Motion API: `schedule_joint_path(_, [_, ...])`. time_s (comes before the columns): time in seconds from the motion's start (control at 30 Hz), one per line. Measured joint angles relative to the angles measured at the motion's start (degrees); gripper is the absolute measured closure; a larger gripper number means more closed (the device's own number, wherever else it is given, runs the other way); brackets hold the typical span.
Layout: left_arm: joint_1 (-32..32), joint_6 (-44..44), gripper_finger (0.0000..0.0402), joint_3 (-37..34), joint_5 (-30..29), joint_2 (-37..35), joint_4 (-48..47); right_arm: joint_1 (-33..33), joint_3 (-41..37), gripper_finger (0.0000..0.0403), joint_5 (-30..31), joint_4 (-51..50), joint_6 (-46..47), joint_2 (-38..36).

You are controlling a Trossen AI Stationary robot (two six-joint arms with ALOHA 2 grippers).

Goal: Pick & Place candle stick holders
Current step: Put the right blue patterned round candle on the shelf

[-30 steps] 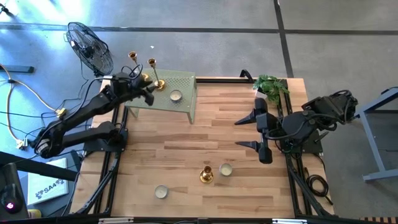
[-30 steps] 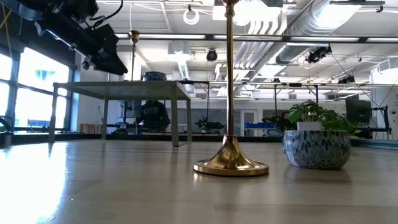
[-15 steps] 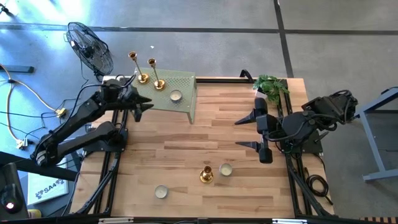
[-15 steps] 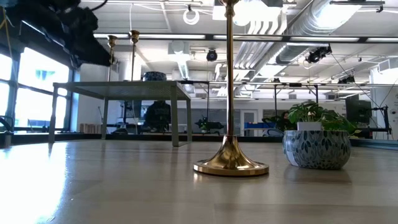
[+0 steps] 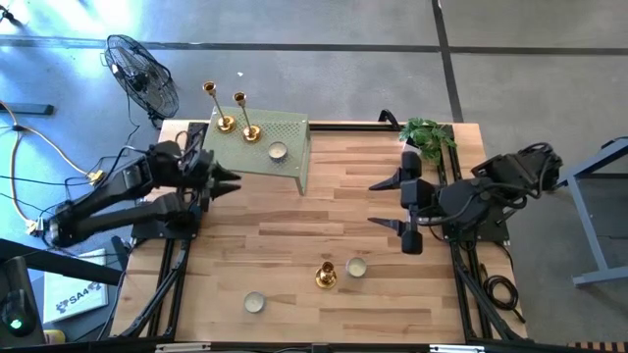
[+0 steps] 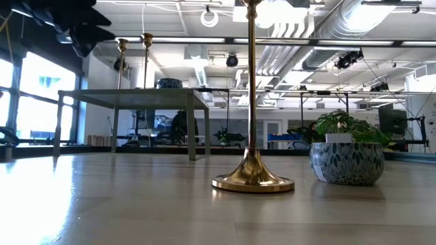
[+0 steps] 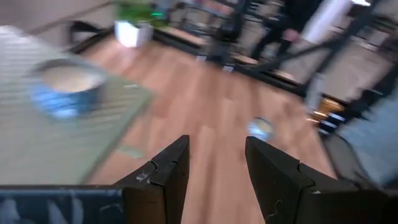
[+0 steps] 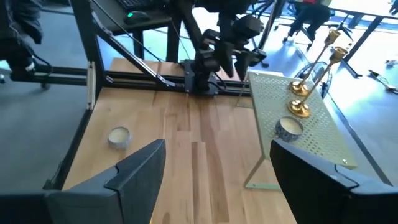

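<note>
Two gold candle stick holders [image 5: 225, 119] [image 5: 248, 130] stand upright on their round bases on the green perforated stand [image 5: 285, 157] at the far left; both also show in the right wrist view [image 8: 297, 98]. A third gold holder [image 5: 326, 276] stands on the wooden table near the front, and in the low view [image 6: 253, 178]. My left gripper [image 5: 232, 181] is open and empty, at the table's left edge beside the stand. My right gripper [image 5: 381, 204] is open and empty at the right.
A small candle tin [image 5: 278, 151] sits on the green stand. Two more tins lie on the table [image 5: 356, 266] [image 5: 254, 302]. A potted plant [image 5: 428, 135] stands at the far right corner. A fan [image 5: 142, 74] stands off the table's far left.
My left gripper has drawn back from the two holders on the stand, going toward the table's near and left side, open and empty. Both holders stay upright on the stand.
</note>
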Motion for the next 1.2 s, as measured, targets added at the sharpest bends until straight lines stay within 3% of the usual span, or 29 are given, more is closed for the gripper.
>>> schedule_joint_path(0.17, [-11.7, -1.3, 0.0247, 0.0, -3.3, 2.0, 3.8, 0.0, 0.0, 0.0118, 0.4, -1.8, 1.6, 0.8])
schedule_joint_path(0.33, [-20.3, -1.3, 0.0247, 0.0, -12.6, 3.6, 3.9, -0.7, 0.0, 0.0118, 6.0, -10.1, 15.3, 1.1])
schedule_joint_path(0.47, [-24.5, -1.3, 0.0247, 0.0, -15.3, 5.3, 3.9, -1.0, 0.0, 0.0118, 6.4, -17.7, 25.6, 1.3])
schedule_joint_path(0.67, [-27.6, -1.5, 0.0247, 0.0, -15.4, 7.4, 3.9, -0.6, 0.0, 0.0118, 5.3, -20.4, 33.2, 2.6])
schedule_joint_path(0.87, [-27.6, -3.4, 0.0247, 0.0, -15.1, 7.8, 3.9, -0.4, -0.4, 0.0118, -6.4, -31.7, 55.5, 2.6])
schedule_joint_path(1.2, [-27.6, -3.9, 0.0247, 0.0, -13.8, 7.8, 3.8, -1.8, -20.3, 0.0118, -13.7, -23.8, 67.4, -0.2])
